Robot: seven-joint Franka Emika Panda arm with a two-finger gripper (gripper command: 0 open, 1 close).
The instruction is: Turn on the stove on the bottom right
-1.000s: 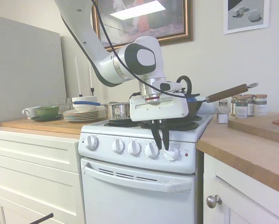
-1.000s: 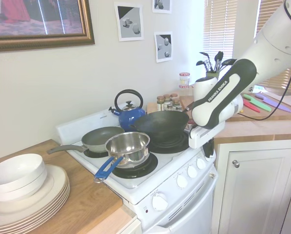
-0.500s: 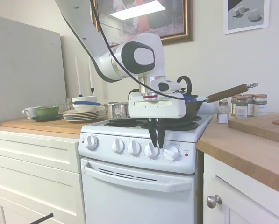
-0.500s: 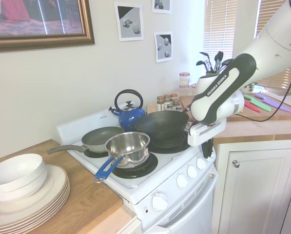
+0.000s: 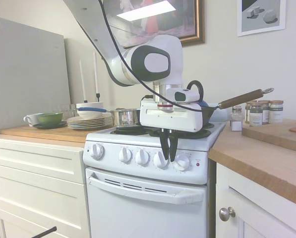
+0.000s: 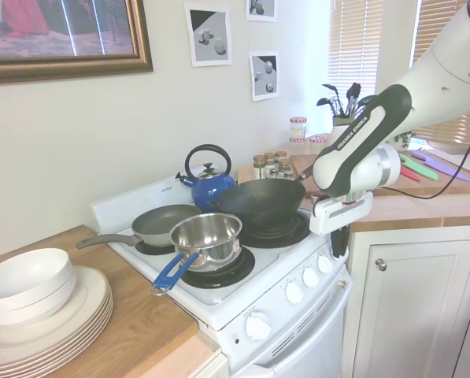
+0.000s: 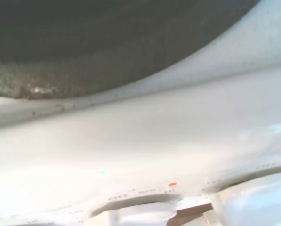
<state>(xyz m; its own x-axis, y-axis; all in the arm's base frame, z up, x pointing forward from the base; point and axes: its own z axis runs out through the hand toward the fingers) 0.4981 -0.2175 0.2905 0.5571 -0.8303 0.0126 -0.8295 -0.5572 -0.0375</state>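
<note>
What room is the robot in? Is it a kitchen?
Yes, most likely a home kitchen: there's a white stove with pans on it, a blue kettle, and stacked plates on the wooden counter.

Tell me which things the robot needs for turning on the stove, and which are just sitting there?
Needed:
stove
front knobs
gripper

Just sitting there:
blue kettle
black wok
steel saucepan
grey frying pan
plates
spice jars

Bright, even daylight; wrist view badly blurred.
</note>
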